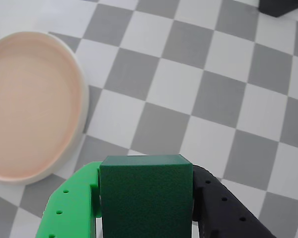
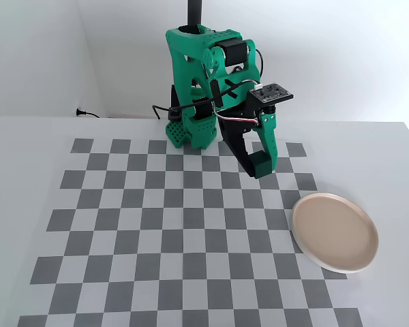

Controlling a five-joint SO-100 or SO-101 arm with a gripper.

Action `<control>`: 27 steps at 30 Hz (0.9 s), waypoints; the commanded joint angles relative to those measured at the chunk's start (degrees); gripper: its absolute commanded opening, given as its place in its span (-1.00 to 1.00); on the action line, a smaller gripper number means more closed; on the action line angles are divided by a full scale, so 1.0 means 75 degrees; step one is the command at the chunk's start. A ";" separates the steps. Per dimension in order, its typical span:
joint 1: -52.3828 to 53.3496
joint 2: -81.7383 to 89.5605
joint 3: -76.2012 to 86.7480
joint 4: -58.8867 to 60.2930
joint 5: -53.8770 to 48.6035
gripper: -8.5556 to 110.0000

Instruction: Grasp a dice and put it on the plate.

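Wrist view: the pincer [image 1: 146, 218] is clamped on the dice [image 1: 146, 196], a dark green cube wedged between a bright green finger [image 1: 72, 206] on the left and a black finger [image 1: 223, 208] on the right, held above the checkered mat [image 1: 188, 89]. The plate [image 1: 27, 106], pale pink with a cream rim, lies at the left of this view, apart from the cube, nothing on it. A dark object [image 1: 283, 6] clips the far right corner; cannot tell what it is. Fixed view: the green arm [image 2: 208, 82] stands at the far edge of the mat [image 2: 157, 225] on the white counter [image 2: 27, 136], its pincer [image 2: 260, 167] pointing down over the far right squares. The cube itself is made out here, held between the fingertips. The plate [image 2: 335, 232] sits at the mat's right edge, nearer the camera than the pincer and to its right, well clear of it. A black cable [image 2: 116, 116] runs along the wall base to a socket at the left.
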 commanded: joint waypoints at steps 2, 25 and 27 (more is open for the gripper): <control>-0.0645 0.0082 -0.0258 -0.0141 0.0234 -0.93; -0.1781 -0.5590 -0.5578 0.0141 0.0832 -0.93; -0.1852 -0.6316 -0.6316 0.0258 0.0891 -0.93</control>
